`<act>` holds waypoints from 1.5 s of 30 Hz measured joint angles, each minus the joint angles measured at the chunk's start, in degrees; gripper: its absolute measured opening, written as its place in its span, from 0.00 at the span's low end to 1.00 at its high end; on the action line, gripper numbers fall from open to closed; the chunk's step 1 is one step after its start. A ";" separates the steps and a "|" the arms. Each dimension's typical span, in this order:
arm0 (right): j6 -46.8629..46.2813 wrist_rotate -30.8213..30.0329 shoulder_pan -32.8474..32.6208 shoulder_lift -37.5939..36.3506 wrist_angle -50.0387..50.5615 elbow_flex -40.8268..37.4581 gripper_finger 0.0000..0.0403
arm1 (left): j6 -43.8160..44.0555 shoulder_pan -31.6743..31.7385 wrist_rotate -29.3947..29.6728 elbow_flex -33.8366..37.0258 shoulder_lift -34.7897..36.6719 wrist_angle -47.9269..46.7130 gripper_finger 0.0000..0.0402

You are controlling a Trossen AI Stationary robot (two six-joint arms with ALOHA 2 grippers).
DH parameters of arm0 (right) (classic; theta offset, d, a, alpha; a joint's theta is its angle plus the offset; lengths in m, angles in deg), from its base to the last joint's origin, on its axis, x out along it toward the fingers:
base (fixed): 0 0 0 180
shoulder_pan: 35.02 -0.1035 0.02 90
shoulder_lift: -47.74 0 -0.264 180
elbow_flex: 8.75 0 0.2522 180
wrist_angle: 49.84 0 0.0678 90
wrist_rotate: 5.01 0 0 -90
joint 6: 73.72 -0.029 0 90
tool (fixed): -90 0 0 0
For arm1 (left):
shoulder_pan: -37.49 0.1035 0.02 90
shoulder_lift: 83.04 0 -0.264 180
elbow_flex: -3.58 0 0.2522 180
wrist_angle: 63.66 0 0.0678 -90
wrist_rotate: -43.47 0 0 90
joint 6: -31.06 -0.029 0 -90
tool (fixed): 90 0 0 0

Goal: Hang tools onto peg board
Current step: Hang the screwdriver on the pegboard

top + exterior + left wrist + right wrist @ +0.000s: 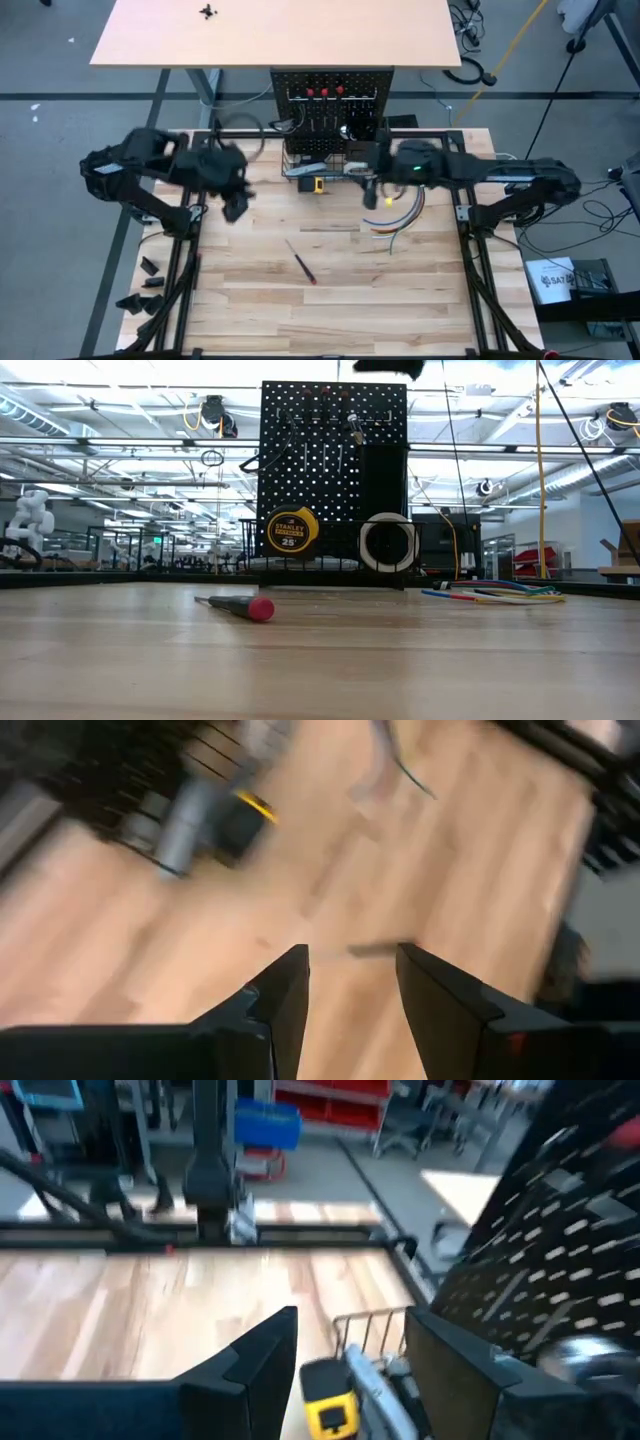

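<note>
**Open counter in front, crowded strip at the peg board**

The near half of the counter [330,310] lies bare except for one red-handled screwdriver [300,262] near its middle and a few small black pieces by its left edge. At the far edge the peg board [333,460] stands upright, its wire basket [330,550] holding a yellow tape measure [291,531] and white tape roll [388,543]. Coloured wires [395,218] sprawl just right of the basket.

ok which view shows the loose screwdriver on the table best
The low view: the screwdriver lies close and side-on, red end toward the camera. The high view shows it small, mid-table. The left wrist view gives only a dark blur past the jaws; the right wrist view misses it.
</note>
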 joint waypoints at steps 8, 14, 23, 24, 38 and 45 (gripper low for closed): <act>-5.85 11.78 -1.54 11.12 -5.02 0.00 0.45 | 11.18 -14.70 -4.60 11.64 0.65 0.46 0.39; -7.76 12.28 -3.37 15.34 -7.69 0.00 0.45 | 20.09 -25.02 -16.07 26.93 0.63 0.32 0.39; -7.64 12.30 -3.88 15.79 -11.03 0.02 0.45 | 18.06 -30.80 -23.56 51.52 0.59 6.59 0.39; -7.63 12.29 -3.88 15.69 -11.32 0.02 0.45 | 17.40 -30.86 -25.06 53.71 0.59 7.35 0.38; -10.29 13.42 -4.20 15.56 -11.04 0.02 0.45 | 15.28 -30.84 -35.29 71.24 0.60 23.70 0.29; -10.31 13.42 -4.20 15.56 -11.11 0.02 0.45 | 15.33 -30.82 -35.33 73.67 0.61 25.41 0.29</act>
